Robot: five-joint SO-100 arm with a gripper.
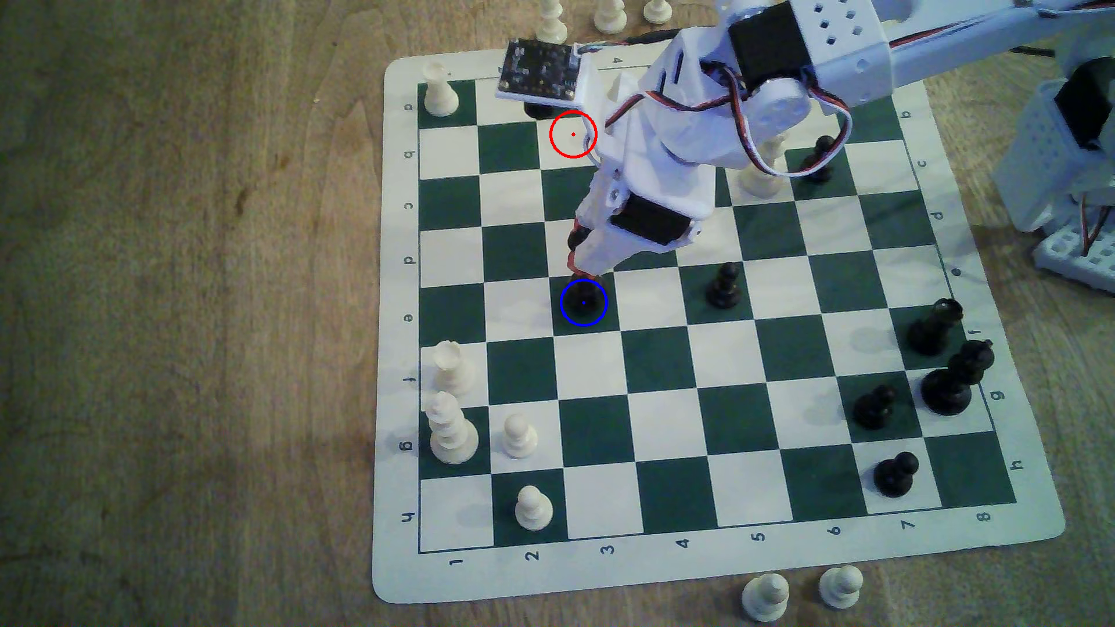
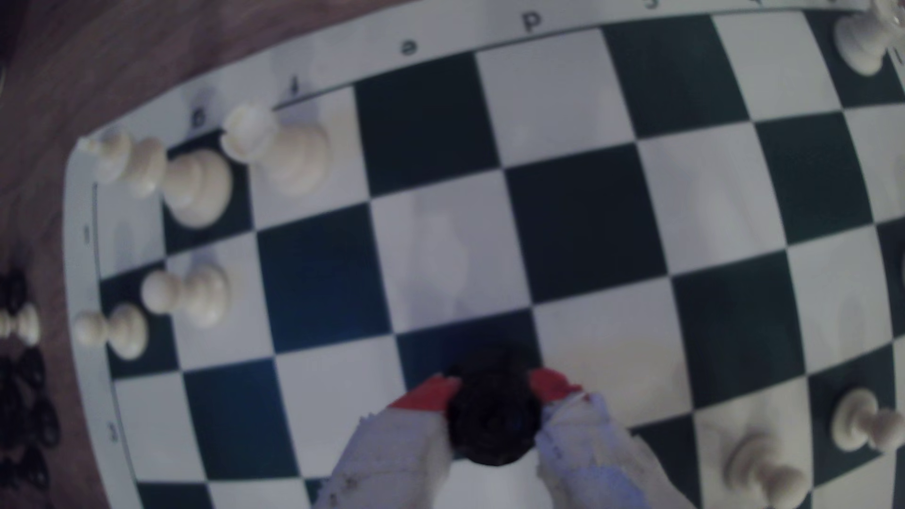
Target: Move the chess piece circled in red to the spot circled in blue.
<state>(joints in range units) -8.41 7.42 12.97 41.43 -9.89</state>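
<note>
The black rook-like chess piece (image 1: 584, 298) stands inside the blue ring, on the dark green square (image 1: 608, 322) that is the blue-circled spot. My gripper (image 1: 580, 265) reaches down from above and is shut on the piece. The wrist view looks down onto the rook's flat hollow top (image 2: 494, 416), with a red-tipped finger (image 2: 431, 396) pressed against each side and the gripper (image 2: 494, 391) closed around it. Whether the base touches the board I cannot tell. The red ring (image 1: 573, 134) marks a bare white square further back, beside the arm.
A black pawn (image 1: 724, 286) stands two squares to the exterior view's right of the rook. White pieces (image 1: 451, 431) line the board's left columns, with pawns (image 1: 519, 435) near them. Black pieces (image 1: 956, 380) cluster at the right edge. A white piece (image 1: 761, 175) sits under the arm.
</note>
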